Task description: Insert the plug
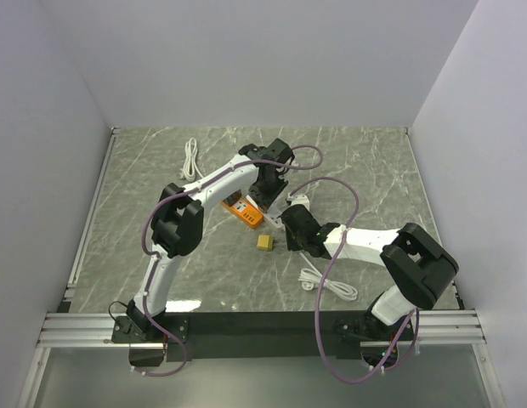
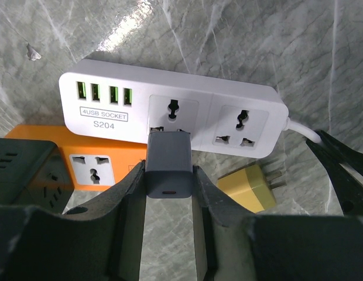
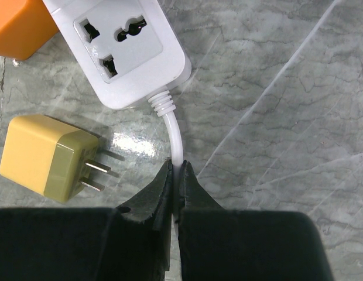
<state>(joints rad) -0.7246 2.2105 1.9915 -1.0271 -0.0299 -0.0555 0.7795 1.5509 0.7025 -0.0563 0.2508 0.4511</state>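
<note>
Two arms at the white strip [image 1: 299,201]
From above, both arms meet mid-table beside a yellow plug [image 1: 264,242]. Left wrist: the left gripper [image 2: 168,175] squeezes the grey plug [image 2: 168,165], right at the strip's left socket. Right wrist: the right gripper [image 3: 177,175] pinches the strip's cord [image 3: 177,140].

The right gripper [image 3: 176,172], at 6 o'clock, has its two black fingers pinched together on a white cord [image 3: 174,132]. The cord runs up through a ribbed strain relief into the end of a white power strip [image 3: 129,52] at 11 o'clock, which shows one universal socket face. A yellow plug adapter [image 3: 38,158] lies on the marbled table [image 3: 275,105] at 9 o'clock, its two flat prongs [image 3: 93,175] pointing toward the cord. An orange housing [image 3: 17,26] fills the corner at 10 o'clock.
</note>
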